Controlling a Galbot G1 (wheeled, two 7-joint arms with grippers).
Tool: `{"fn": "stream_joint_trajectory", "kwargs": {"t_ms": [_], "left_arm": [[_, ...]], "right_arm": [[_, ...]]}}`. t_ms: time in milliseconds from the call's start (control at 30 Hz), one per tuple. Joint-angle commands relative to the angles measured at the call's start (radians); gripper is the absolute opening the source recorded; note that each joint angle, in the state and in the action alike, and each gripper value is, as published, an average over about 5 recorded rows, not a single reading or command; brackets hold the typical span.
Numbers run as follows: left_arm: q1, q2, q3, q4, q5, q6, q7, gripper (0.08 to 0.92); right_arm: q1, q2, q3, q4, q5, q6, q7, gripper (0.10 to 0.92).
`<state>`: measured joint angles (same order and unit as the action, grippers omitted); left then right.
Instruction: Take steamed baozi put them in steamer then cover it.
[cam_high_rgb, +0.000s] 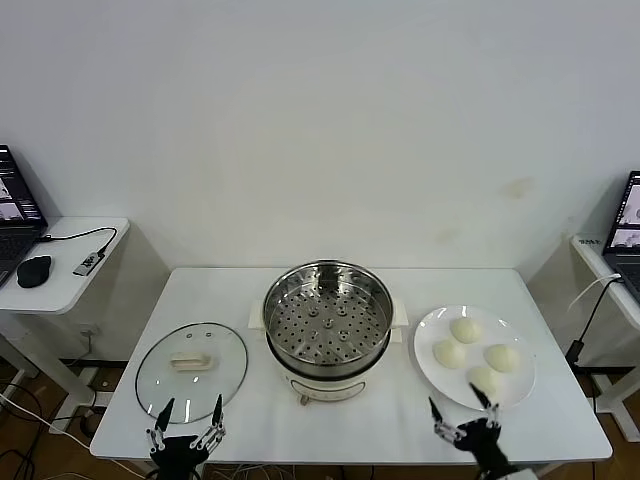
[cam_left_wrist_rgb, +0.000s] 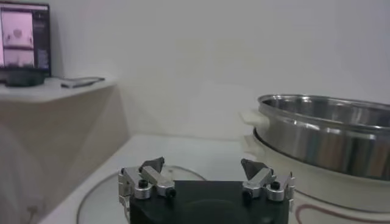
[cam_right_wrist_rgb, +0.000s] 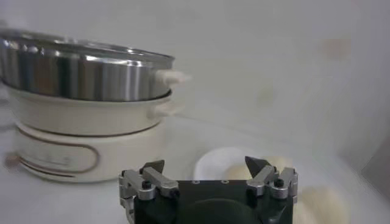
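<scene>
You have one white tabletop (cam_high_rgb: 340, 425) before you, carrying three stations in a row from its left end to its right: the cover (cam_high_rgb: 191, 365), a glass lid with a cream oblong handle, lying flat near the front-left corner; the steamer (cam_high_rgb: 327, 315), steel pot on a white base, at the centre with its perforated tray bare; and a white plate (cam_high_rgb: 432, 372) towards the right end, holding all four baozi (cam_high_rgb: 465, 329) in a loose cluster, none yet in the pot. Your left gripper (cam_high_rgb: 188, 413) sits at the front edge just before the cover, jaws spread wide and holding nothing; your right gripper (cam_high_rgb: 462, 410) sits at the front edge just before the plate, likewise spread wide and empty. Note the relation that decides the opening move: the buns lie directly ahead of the right gripper and slightly to its right, the nearest one (cam_high_rgb: 483, 380) just beyond its fingertips, whereas the left gripper has the whole steamer between it and the plate. The right arm therefore looks the natural one to fetch, carrying each bun leftward to the pot. The cover's handle runs parallel to the table's front edge, so the left jaws should close across it from front to back when the time comes
</scene>
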<state>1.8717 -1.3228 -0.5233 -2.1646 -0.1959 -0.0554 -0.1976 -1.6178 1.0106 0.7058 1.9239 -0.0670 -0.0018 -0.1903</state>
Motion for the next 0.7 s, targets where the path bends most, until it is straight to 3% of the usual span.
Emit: {"fn": "stream_joint_trajectory", "kwargs": {"t_ms": [33,167,333,700], "left_arm": [[-0.023,0.014,-0.022,-0.004,0.039,0.042,-0.014,0.823],[-0.033,0.016,-0.020,-0.003,0.035,0.046,-0.028,0.823],[-0.043,0.020,-0.021,0.001,0.035,0.046,-0.036,0.823],[-0.066,0.031,-0.032,0.015,0.037,0.062,-0.033,0.823]], "right_arm": [[0.212,-0.373,0.093,-0.049,-0.239,-0.196,-0.262,0.823],[0.354,-0.525,0.005,-0.129,-0.250,-0.213,-0.407,0.823],[0.671,-0.634,-0.306,-0.256,-0.225,-0.181,-0.573,0.823],[1.411,-0.587,-1.100,-0.574,-0.190,-0.168,-0.875,0.823]]}}
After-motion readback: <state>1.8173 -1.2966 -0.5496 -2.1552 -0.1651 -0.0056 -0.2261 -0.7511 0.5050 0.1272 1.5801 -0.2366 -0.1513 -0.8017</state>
